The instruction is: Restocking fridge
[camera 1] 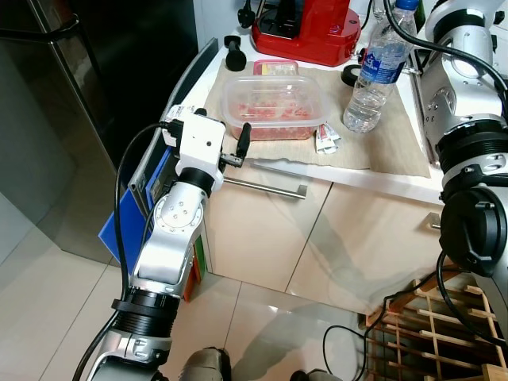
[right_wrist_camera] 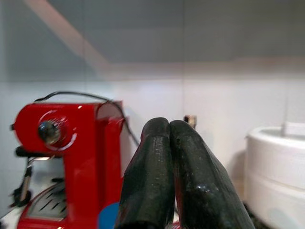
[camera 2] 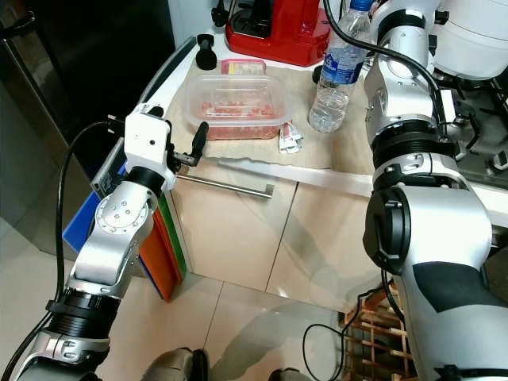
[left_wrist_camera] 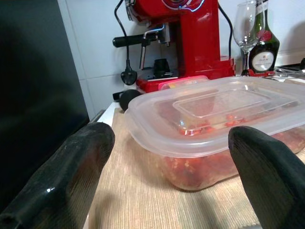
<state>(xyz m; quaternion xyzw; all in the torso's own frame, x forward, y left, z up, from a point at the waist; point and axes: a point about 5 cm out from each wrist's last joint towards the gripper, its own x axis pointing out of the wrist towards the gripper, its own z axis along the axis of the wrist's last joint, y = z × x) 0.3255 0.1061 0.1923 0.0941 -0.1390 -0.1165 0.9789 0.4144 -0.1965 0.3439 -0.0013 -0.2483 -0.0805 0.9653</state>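
The clear lidded food container [camera 1: 272,105] (something red inside) sits on the beige mat [camera 1: 381,143] near the counter's left front edge. My left gripper [left_wrist_camera: 167,181] hovers at that edge, fingers spread wide, empty. My right gripper [right_wrist_camera: 174,176], pressed closed on nothing, is raised beside the red coffee machine [camera 1: 305,28].

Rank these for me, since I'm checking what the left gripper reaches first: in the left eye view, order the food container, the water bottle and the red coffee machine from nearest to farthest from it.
From the left gripper, at the counter's front edge:
1. Food container, lidded, right before the open fingers.
2. Water bottle, further along the mat toward the robot's right.
3. Red coffee machine, at the back by the wall.
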